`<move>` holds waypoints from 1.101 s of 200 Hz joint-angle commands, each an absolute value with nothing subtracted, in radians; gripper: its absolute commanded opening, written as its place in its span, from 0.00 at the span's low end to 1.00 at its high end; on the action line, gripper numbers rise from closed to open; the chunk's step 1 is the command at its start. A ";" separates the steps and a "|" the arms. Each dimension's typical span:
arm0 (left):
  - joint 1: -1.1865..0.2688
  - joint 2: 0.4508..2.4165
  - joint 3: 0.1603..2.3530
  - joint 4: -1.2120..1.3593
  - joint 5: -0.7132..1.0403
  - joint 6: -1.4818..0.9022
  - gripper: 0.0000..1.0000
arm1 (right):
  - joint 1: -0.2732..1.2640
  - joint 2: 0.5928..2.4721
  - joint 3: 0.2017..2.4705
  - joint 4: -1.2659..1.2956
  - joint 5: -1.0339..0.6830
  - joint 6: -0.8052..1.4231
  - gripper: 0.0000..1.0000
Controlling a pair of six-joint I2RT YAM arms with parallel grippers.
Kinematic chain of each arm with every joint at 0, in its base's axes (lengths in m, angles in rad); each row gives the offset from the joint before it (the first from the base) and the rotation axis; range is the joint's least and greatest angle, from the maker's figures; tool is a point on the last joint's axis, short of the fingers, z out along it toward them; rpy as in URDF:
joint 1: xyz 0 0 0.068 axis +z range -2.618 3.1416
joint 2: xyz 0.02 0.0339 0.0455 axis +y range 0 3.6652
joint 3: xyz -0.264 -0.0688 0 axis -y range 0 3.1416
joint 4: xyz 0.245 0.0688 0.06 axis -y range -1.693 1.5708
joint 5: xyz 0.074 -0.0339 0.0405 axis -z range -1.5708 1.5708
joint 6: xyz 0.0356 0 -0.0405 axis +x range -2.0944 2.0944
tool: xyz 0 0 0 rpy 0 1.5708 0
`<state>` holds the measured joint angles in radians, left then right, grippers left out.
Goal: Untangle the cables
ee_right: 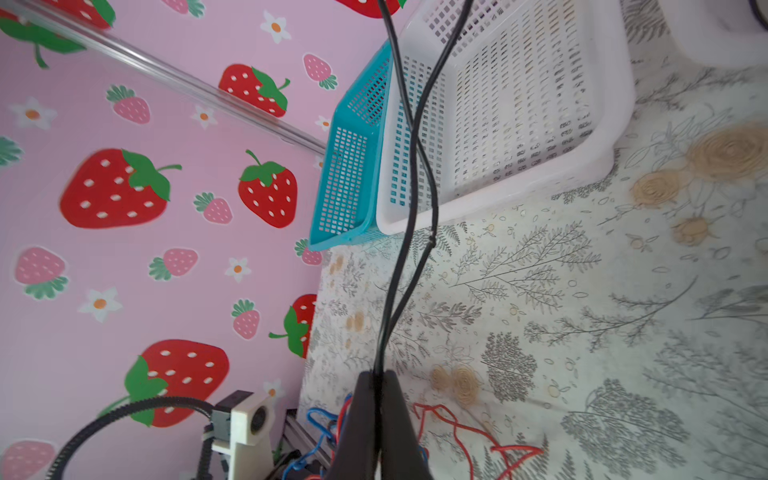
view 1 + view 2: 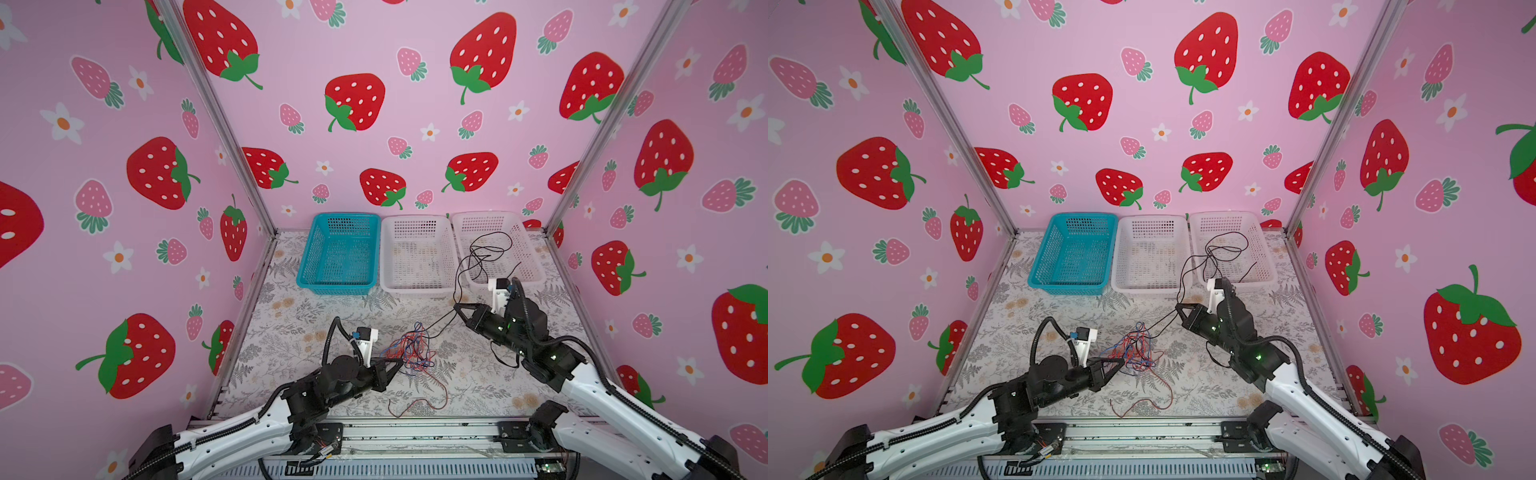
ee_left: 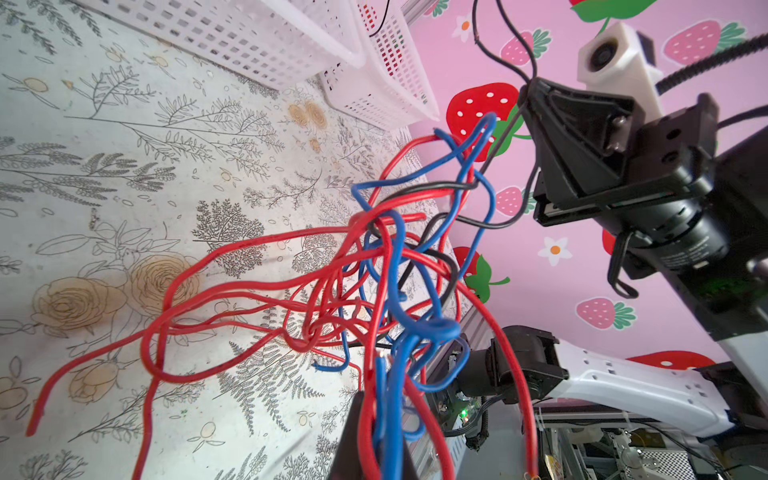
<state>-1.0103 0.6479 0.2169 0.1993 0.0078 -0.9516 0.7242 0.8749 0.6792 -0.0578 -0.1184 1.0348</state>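
Along the far edge you have three baskets: the blue basket (image 2: 313,253) on the left and the middle white basket (image 2: 415,218) hold nothing, while the right white basket (image 2: 484,215) contains loose loops of the black cable (image 2: 456,282). The cables (image 2: 409,349) sit knotted at the table's centre, just right of your left gripper (image 2: 401,362), which is clamped on red and blue strands. From the knot the black cable runs far-right, pinched in your right gripper (image 2: 456,307), then on into that basket. A red cable (image 2: 415,402) trails toward the near edge.
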 commanded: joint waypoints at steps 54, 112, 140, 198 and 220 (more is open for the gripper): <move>-1.009 0.710 0.201 -0.001 0.007 -0.974 0.00 | 0.669 0.973 0.856 -0.228 -0.204 0.678 0.15; -1.009 0.794 0.275 0.034 0.015 -0.957 0.00 | 0.837 0.902 0.705 -0.202 -0.208 0.704 0.41; -1.009 0.821 0.278 0.082 0.021 -0.959 0.00 | 0.933 0.902 0.585 -0.050 -0.242 0.778 0.38; -1.011 0.826 0.299 0.090 0.034 -0.934 0.00 | 1.038 1.113 0.617 0.030 -0.146 0.733 0.28; -1.011 0.806 0.292 0.076 0.022 -0.941 0.00 | 1.059 1.143 0.600 0.076 -0.167 0.750 0.24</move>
<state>-1.0100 0.8307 0.2527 0.0555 0.0277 -0.9436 1.0359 1.1259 0.5819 -0.0002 -0.1871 0.7528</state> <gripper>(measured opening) 0.060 0.248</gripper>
